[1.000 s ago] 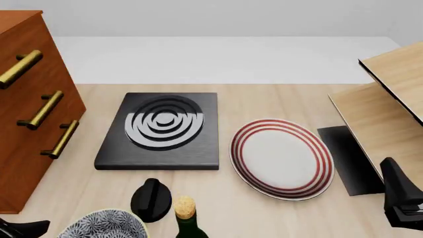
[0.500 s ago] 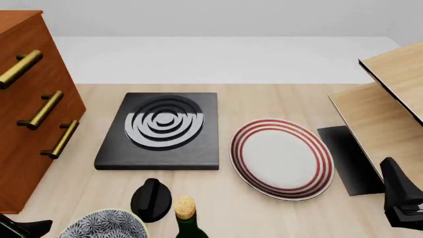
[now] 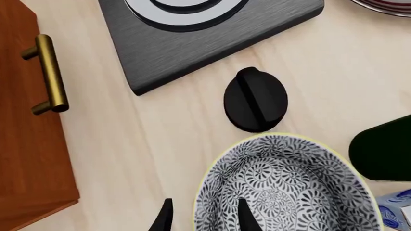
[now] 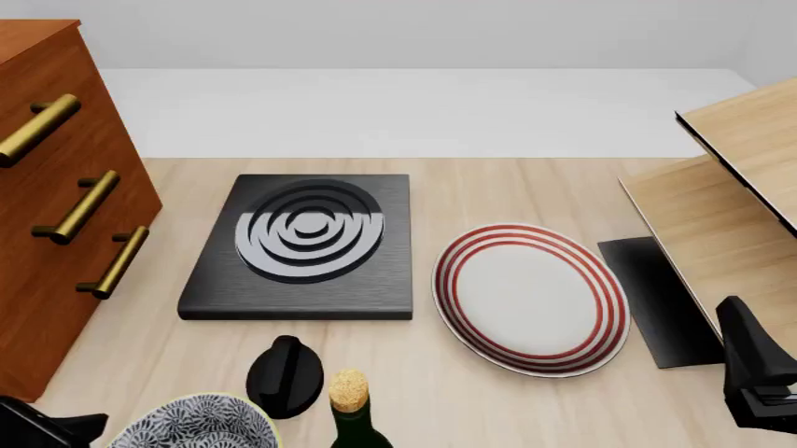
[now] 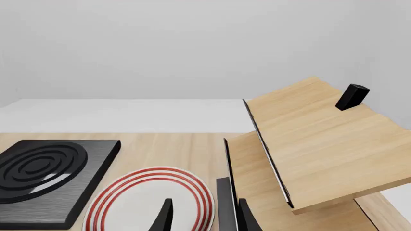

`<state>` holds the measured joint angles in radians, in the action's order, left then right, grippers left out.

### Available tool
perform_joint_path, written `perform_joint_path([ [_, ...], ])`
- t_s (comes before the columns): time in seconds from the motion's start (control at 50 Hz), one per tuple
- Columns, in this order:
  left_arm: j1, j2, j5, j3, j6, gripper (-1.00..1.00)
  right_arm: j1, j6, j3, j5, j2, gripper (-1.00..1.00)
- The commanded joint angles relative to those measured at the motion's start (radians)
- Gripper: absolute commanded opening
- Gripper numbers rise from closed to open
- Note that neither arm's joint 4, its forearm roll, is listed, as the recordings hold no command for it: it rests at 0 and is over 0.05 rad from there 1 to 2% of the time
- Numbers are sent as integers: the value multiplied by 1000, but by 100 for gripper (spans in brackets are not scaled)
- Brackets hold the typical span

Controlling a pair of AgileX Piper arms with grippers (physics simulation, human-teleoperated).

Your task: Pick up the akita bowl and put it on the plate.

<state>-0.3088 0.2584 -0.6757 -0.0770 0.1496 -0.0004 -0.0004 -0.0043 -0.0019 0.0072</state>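
Pale wood tabletop (image 4: 498, 187) runs back to a white strip w/ grey wall behind. Round black-and-white floral akita bowl w/ cream rim (image 4: 200, 425) sits at approx 7 o'clock from table centre, cut off by the near edge of the front view. Left gripper (image 3: 202, 216) has its fingers straddling the bowl's rim, one tip outside, one inside; gap is narrow, contact can't be confirmed. Black round knob (image 4: 286, 375) is just beside the bowl at its 1 o'clock, dark green corked bottle (image 4: 353, 411) just beside it at 3 o'clock. Black square slab w/ grey-white rings (image 4: 302, 245) lies at 12 from the bowl, bare wood between. Large white plate w/ red rings (image 4: 532, 297) sits at 2 o'clock, well apart from the bowl. Brown wooden drawer unit w/ brass handles (image 4: 62, 196) hems the left edge. Light wooden shelf (image 4: 734, 187) crowds the right edge. Right gripper (image 5: 202, 216) hovers off the plate's right side, fingers slightly apart, holding nothing.
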Motion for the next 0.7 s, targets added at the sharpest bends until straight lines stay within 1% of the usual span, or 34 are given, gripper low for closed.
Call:
perform_joint_path([
  [0.02, 1, 28, 31, 14, 1, 100, 0, 0, 0, 0, 0, 100],
  [0.7, 20, 89, 105, 56, 3, 100, 0, 0, 0, 0, 0, 100],
])
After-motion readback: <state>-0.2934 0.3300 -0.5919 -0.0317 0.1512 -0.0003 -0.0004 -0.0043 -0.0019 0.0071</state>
